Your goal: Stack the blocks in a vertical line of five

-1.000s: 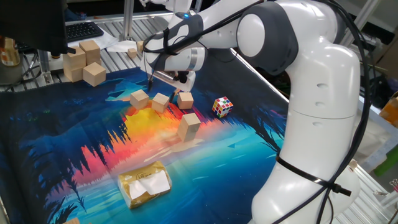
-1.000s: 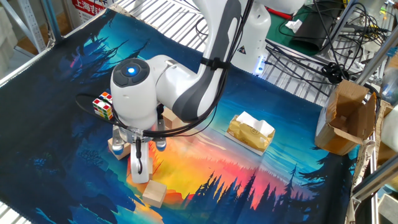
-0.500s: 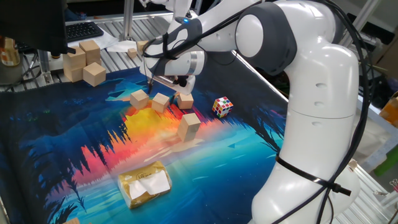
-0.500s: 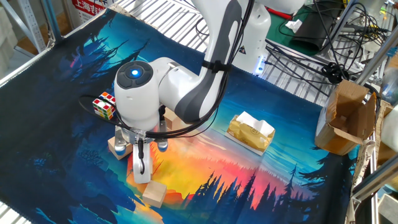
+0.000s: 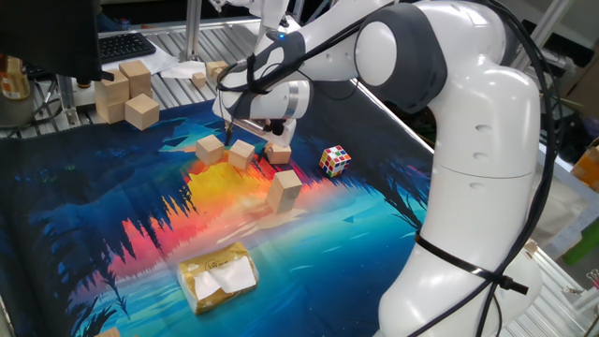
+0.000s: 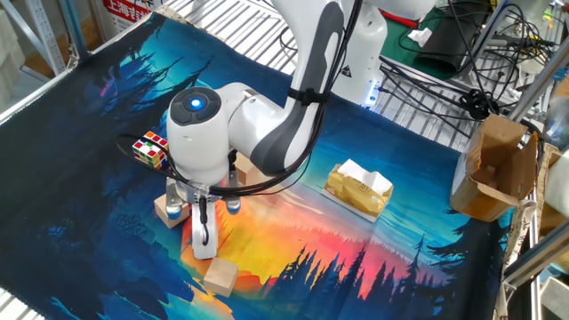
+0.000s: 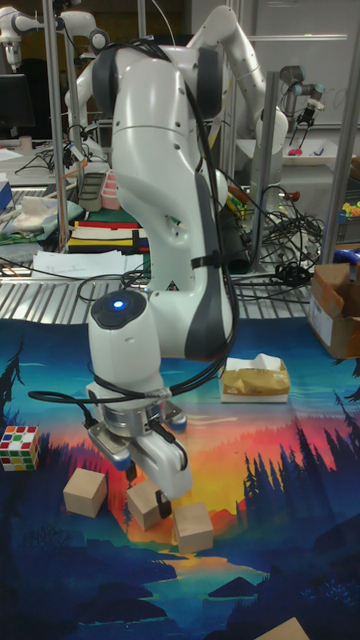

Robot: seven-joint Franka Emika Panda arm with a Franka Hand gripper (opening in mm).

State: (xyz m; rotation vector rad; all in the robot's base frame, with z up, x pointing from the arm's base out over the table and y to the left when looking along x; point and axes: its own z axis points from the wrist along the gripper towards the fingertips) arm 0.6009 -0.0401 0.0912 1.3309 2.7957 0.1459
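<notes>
Room: lab space, metal racking and cables behind the table, a second white arm (image 7: 240,60) far back in the tall fixed view. Cardboard box (image 6: 498,169) at the right edge of the other fixed view.

Table (image 5: 168,84): slatted metal top, mostly covered by a printed mat (image 5: 84,225) showing dark blue forest with an orange-red sunset band.

Arm (image 5: 468,159): white Franka, bent over the middle of the mat, blue light on the wrist.

Larger pale blocks (image 5: 126,94) heaped at the far left, off the mat.

Gold-wrapped packet (image 5: 218,276) near the front edge in one fixed view.

Gripper (image 7: 150,470): pointed down over the cluster of small cubes; fingers appear spread, one long finger (image 6: 204,236) reaching to mat level, nothing clamped.

Blocks: three lie in a loose row mid-mat under the gripper: left cube (image 5: 210,148), middle cube (image 5: 242,153), right cube (image 5: 279,150). A two-high stack (image 5: 284,187) stands just in front of them.

Puzzle cube (image 5: 335,160), multicoloured, right of the row, apart from it.
</notes>
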